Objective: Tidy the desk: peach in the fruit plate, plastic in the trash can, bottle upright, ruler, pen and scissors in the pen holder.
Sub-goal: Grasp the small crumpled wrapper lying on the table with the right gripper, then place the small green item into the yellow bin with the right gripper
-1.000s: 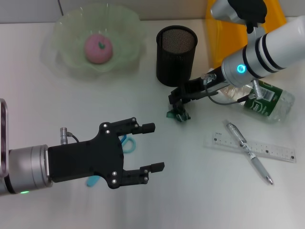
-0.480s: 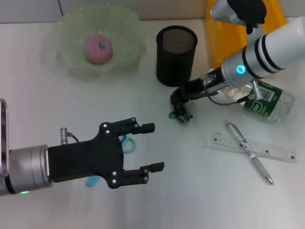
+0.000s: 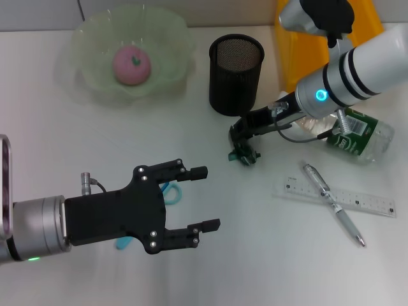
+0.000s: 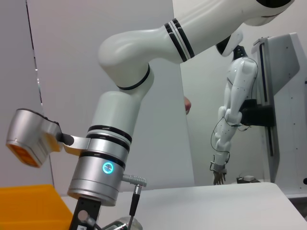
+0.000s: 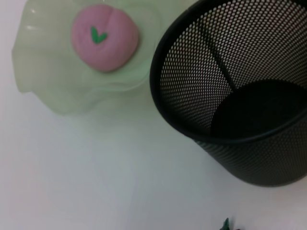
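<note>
Right gripper (image 3: 243, 141) pinching green plastic scrap (image 3: 241, 155) just above desk, beside pen holder (image 3: 236, 73). Scrap likely light, crinkly, slippery; pinch at bunched fold. Left gripper (image 3: 197, 197) spread, hovering over scissors (image 3: 169, 190).

Over the last second the right tool (image 3: 241, 141), closed on the green plastic scrap (image 3: 242, 155), has closed further and stayed beside the pen holder (image 3: 236, 73). The scrap stayed with it in about the same spot over the table (image 3: 255, 255). The left tool (image 3: 201, 197) has stayed still.
</note>
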{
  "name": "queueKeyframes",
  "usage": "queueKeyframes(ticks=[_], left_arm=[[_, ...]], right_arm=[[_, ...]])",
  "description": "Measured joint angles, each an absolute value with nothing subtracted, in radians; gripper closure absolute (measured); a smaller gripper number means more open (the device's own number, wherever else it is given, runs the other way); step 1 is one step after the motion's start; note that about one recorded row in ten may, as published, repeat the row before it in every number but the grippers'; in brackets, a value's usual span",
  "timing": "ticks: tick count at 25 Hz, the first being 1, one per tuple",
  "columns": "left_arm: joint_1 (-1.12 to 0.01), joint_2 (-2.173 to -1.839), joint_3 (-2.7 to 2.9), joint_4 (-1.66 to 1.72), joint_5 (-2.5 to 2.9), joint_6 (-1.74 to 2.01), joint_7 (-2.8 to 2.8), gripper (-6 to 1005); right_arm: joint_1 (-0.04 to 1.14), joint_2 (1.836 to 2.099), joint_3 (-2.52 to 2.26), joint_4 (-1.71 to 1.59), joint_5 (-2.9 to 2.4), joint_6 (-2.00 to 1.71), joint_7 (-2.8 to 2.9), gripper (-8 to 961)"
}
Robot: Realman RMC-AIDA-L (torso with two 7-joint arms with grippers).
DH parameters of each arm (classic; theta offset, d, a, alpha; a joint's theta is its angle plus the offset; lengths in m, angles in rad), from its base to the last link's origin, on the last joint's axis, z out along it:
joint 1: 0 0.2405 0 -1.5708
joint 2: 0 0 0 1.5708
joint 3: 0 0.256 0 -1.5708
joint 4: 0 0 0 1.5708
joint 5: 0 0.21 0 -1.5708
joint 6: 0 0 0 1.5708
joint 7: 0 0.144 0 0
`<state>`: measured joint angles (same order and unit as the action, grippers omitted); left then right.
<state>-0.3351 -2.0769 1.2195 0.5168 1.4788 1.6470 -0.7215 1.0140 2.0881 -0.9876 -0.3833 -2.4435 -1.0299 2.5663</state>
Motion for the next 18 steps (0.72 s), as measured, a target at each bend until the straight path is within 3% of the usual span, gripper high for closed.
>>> queueKeyframes(ticks=[18], left_arm=[[-0.336, -2.077, 1.213, 0.517, 1.479, 1.648, -0.721, 265]], right_arm=[[1.003, 2.085, -0.985, -0.396, -2.417, -1.047, 2.55, 849]])
